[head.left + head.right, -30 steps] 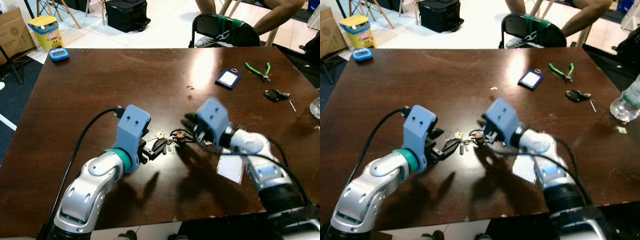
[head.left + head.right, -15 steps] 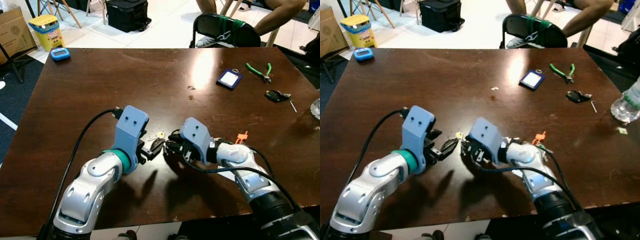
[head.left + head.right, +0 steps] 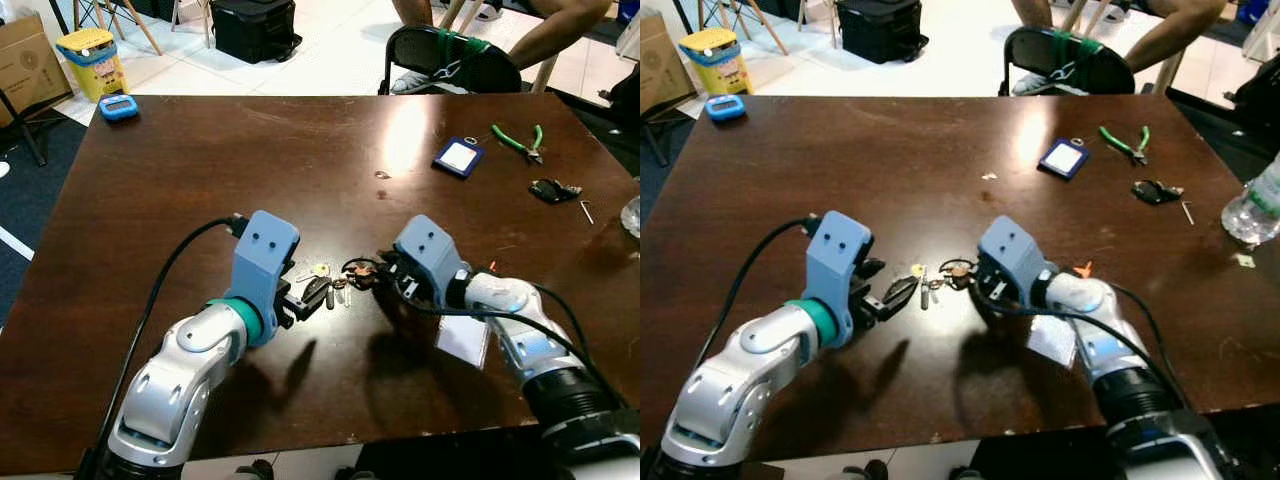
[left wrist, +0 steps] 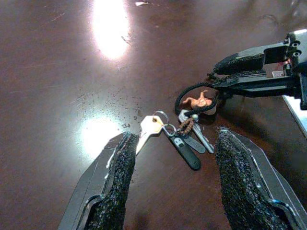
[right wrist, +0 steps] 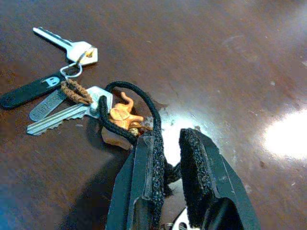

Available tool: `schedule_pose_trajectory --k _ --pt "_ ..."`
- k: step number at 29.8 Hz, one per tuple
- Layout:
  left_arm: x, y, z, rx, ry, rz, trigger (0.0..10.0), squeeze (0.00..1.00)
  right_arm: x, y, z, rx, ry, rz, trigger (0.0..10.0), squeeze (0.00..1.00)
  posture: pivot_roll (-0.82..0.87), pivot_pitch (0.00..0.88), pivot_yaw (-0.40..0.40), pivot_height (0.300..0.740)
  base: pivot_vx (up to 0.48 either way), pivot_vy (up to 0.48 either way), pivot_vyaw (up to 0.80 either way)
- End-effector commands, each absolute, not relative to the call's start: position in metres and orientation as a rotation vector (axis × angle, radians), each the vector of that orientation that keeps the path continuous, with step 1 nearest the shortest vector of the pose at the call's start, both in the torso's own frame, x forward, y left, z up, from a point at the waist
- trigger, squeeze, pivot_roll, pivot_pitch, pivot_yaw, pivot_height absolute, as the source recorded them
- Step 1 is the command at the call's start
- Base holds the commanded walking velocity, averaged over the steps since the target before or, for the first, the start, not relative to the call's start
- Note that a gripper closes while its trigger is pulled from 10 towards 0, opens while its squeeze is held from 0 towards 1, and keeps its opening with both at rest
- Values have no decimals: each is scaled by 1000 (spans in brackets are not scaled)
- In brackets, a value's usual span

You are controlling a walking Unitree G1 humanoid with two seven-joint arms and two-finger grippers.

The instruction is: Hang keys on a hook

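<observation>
A bunch of keys (image 4: pixel 184 139) with a black cord loop (image 5: pixel 132 91) and a small orange charm (image 5: pixel 123 115) lies on the dark wooden table (image 3: pixel 250 170), near its front middle. My right gripper (image 5: pixel 169 136) comes in low from the right, its fingers closed on the end of the cord loop. My left gripper (image 3: pixel 312 293) hovers just left of the keys, open, with the bunch lying on the table just beyond its fingertips. A small orange piece (image 3: pixel 1083 270) shows beside my right wrist.
A white card (image 3: pixel 462 340) lies under my right forearm. Far right on the table are a blue badge holder (image 3: pixel 456 157), green pliers (image 3: pixel 517 140), a black fob (image 3: pixel 552 190) and a water bottle (image 3: pixel 1255 205). A person sits on a chair (image 3: pixel 450 60) beyond the far edge.
My right gripper went left to the keys half a second ago and has drawn back right, the cord loop coming with it. The left arm has stayed still.
</observation>
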State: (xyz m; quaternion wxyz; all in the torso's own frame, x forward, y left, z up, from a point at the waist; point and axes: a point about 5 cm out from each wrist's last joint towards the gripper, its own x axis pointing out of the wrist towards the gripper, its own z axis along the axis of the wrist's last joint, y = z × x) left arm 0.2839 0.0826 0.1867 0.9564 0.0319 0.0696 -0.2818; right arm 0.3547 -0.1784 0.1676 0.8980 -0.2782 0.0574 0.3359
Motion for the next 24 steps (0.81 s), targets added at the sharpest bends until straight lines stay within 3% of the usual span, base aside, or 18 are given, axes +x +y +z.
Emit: schedule_pose_trajectory --k 1,8,9,10,11,16,17,24 --pt "283 81 182 61 167 -577 10000 0 355 -175 164 -571 124 705 10000 0 -59 162 72 740 0 0 0" --pt "282 82 183 62 168 -573 10000 0 354 -166 162 -556 115 733 10000 0 -54 163 72 740 0 0 0" --pt "282 84 183 64 168 -568 10000 0 352 -164 163 -550 108 752 10000 584 -52 166 69 740 0 0 0" --pt "282 84 183 64 168 -568 10000 0 352 -164 163 -550 108 752 10000 584 -52 166 69 740 0 0 0" --pt "282 84 182 64 170 -565 10000 0 351 -165 164 -546 104 763 10000 1000 -57 167 70 740 0 0 0" --pt "281 83 182 62 171 -566 10000 0 350 -169 166 -547 99 766 10000 1000 -59 169 70 740 0 0 0" --pt "281 81 182 61 171 -571 10000 0 351 -172 168 -551 98 751 10000 43 -63 170 71 740 0 0 0" --pt "282 80 182 61 169 -575 10000 0 351 -175 167 -556 114 764 10000 0 -63 169 73 740 0 0 0"
